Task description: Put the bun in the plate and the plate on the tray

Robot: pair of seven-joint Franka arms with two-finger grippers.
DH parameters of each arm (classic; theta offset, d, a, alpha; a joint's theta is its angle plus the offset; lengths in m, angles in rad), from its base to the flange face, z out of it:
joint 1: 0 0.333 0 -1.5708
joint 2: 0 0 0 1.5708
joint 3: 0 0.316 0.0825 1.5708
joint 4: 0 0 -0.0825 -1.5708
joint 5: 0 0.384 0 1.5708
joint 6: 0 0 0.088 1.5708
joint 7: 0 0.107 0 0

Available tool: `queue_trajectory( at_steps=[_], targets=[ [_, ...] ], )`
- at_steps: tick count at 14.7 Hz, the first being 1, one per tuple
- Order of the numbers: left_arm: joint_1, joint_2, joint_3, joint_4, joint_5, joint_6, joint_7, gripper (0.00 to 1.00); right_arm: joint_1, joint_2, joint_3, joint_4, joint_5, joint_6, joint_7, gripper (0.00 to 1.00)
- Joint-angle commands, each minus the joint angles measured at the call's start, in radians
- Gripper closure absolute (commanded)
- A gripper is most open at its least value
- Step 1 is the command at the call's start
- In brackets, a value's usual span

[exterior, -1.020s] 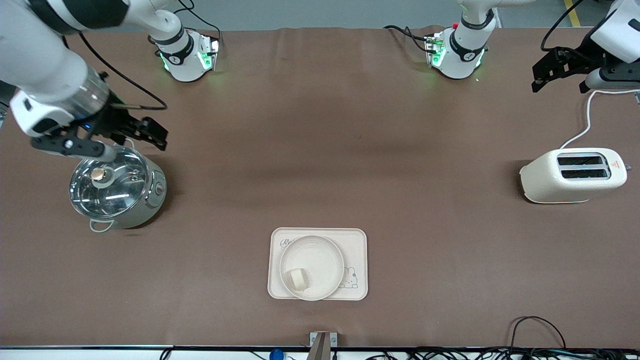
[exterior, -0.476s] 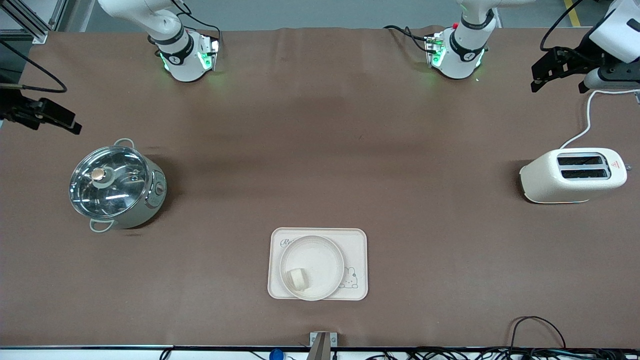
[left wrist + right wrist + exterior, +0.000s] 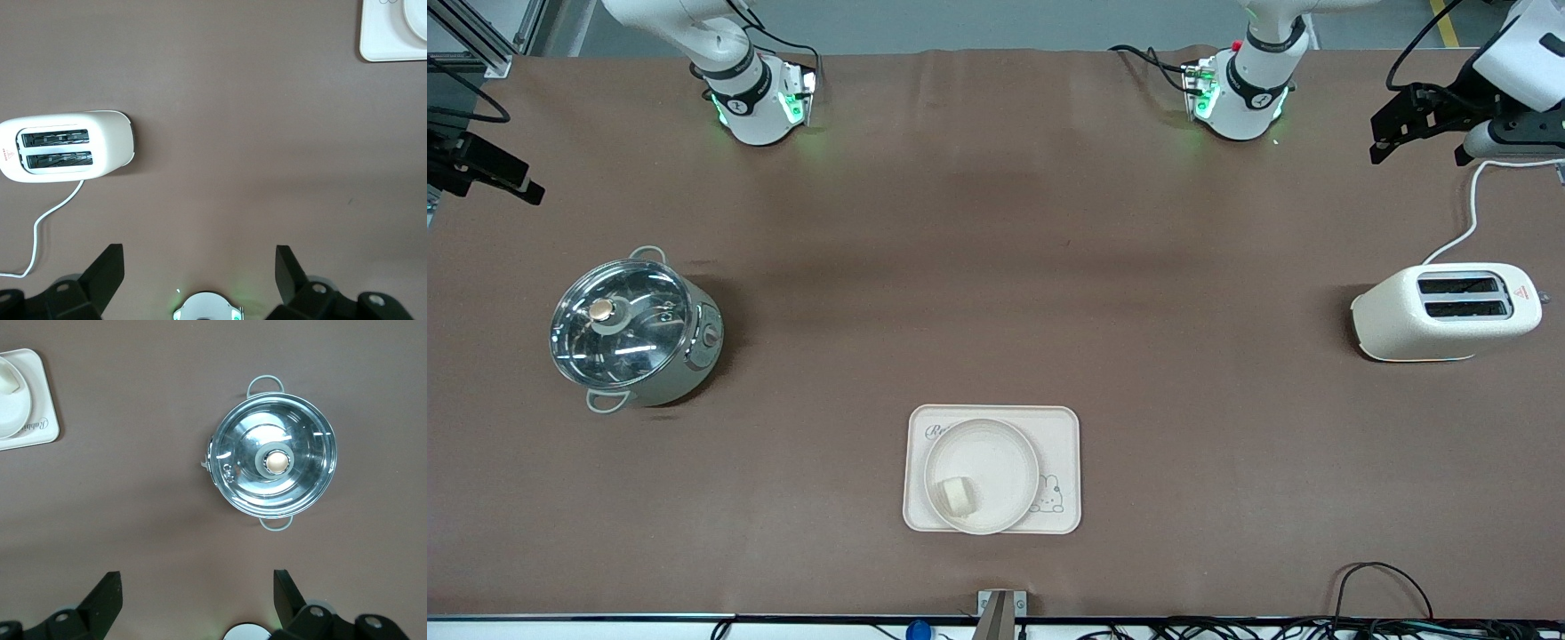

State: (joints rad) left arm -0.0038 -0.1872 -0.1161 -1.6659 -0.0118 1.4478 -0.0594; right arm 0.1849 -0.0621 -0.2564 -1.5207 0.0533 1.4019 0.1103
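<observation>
Bun (image 3: 957,495), a small cream-white lump, lies in the round cream-white plate (image 3: 996,449), which sits on the cream rectangular tray (image 3: 1060,431) on the brown tabletop (image 3: 1049,267); the task appears complete. Left claw (image 3: 1423,124) and right claw (image 3: 489,173), both spread and empty, wait high at their ends of the tabletop.
</observation>
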Motion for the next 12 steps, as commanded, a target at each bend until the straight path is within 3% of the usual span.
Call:
queue_trajectory(
  at_steps=[1, 3, 12],
  targets=[
    [-0.004, -0.008, 0.001, 0.001, -0.01, -0.001, 0.02, 0.0, -0.102, -0.022, 0.104, -0.07, -0.009, 0.038, -0.007, 0.0],
    [-0.004, -0.008, 0.001, 0.001, -0.014, -0.001, 0.02, 0.0, -0.169, -0.021, 0.192, -0.079, -0.013, 0.068, -0.007, 0.0],
    [-0.002, 0.005, -0.027, 0.031, -0.002, -0.003, 0.012, 0.0, -0.223, -0.031, 0.255, -0.076, -0.015, 0.046, -0.032, 0.0]
  ],
)
